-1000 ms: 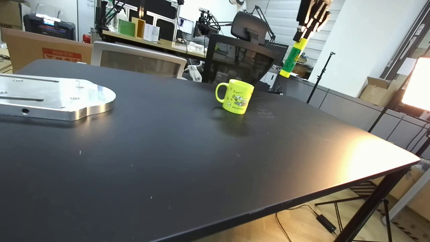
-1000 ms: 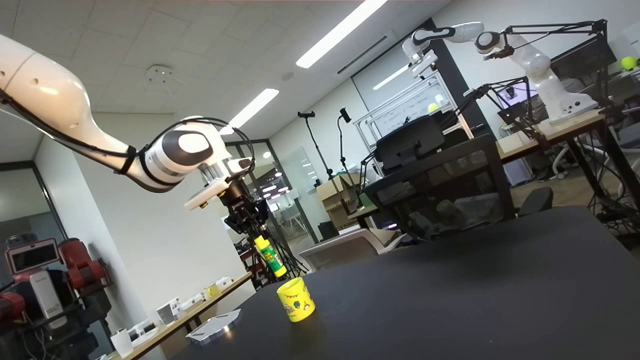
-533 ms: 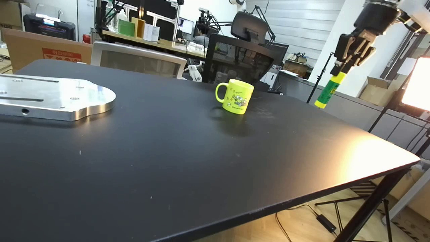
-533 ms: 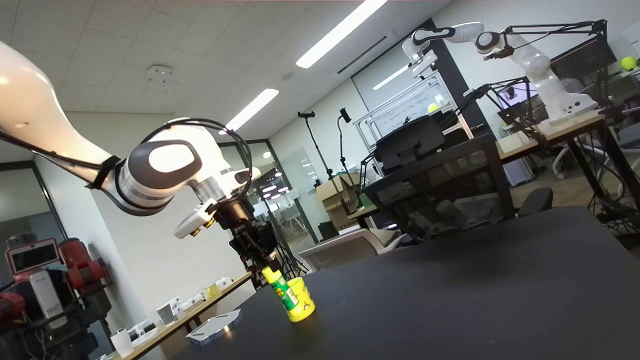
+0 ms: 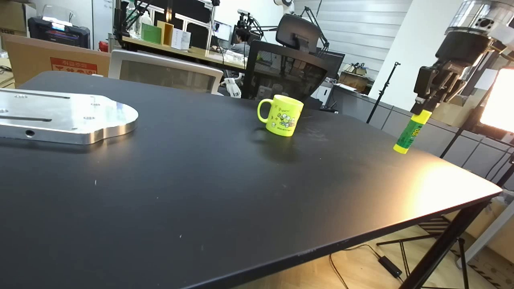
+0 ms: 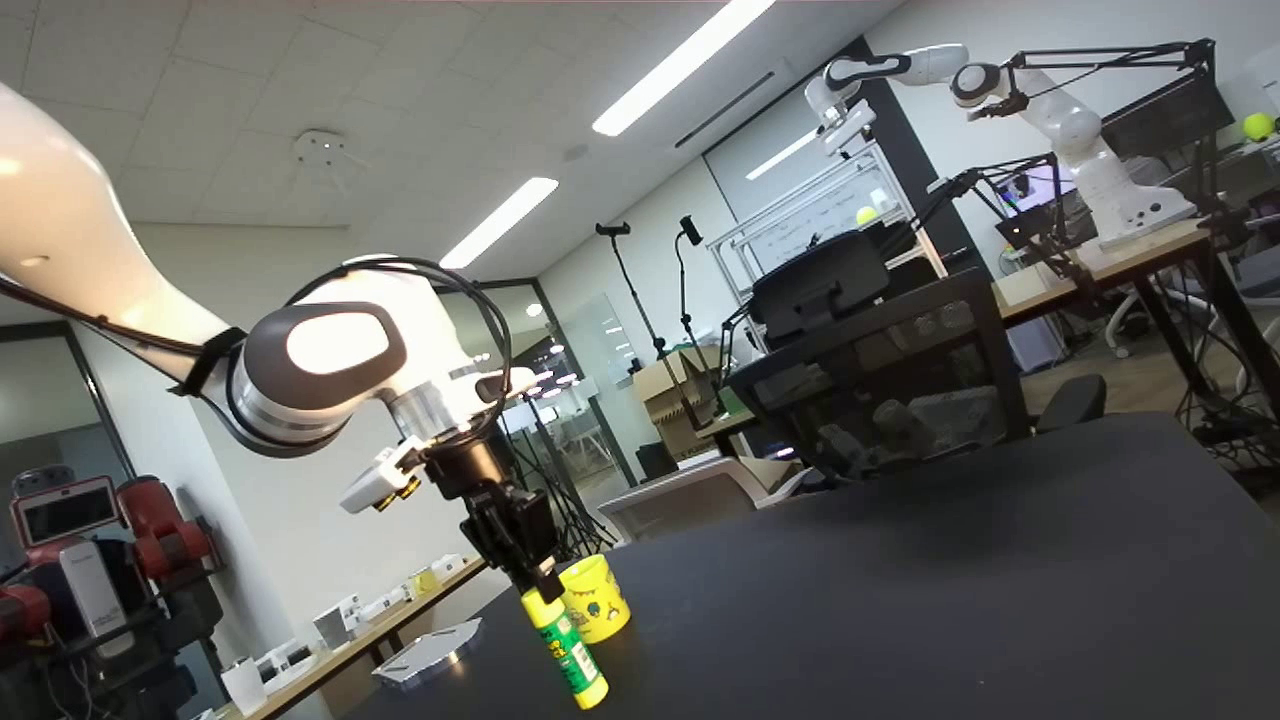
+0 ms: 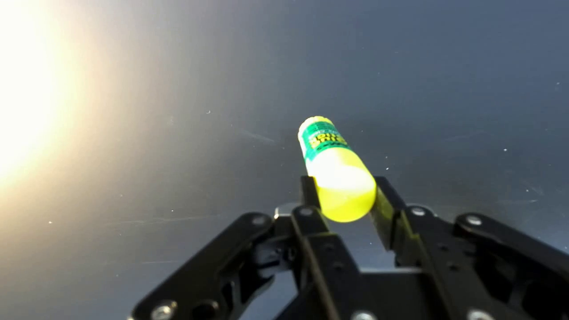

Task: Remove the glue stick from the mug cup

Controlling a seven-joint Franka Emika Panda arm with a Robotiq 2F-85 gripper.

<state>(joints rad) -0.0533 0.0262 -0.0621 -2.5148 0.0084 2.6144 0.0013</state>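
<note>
The glue stick, a yellow cylinder with a green label, hangs from my gripper in both exterior views [image 5: 410,133] [image 6: 568,652]. My gripper [image 5: 422,110] is shut on its upper yellow end, and the stick points down at a tilt. In the wrist view the glue stick [image 7: 326,140] lies between the two fingertips [image 7: 344,191], its far end over the dark table. The gap under its lower end is hard to judge. The bright yellow-green mug cup [image 5: 284,116] stands upright on the table, apart from the stick; it also shows in an exterior view [image 6: 600,605], partly behind the gripper [image 6: 540,590].
A thick metal plate [image 5: 68,116] lies on the black table [image 5: 200,180], and shows in an exterior view [image 6: 430,650]. The table's edge [image 5: 341,245] runs below and right of the gripper. Chairs [image 5: 287,70] stand behind the table. A bright lamp [image 5: 500,102] is at the right.
My gripper has come down and away from the mug with the glue stick in it, rightward in one exterior picture, to low over the table. The mug has not moved.
</note>
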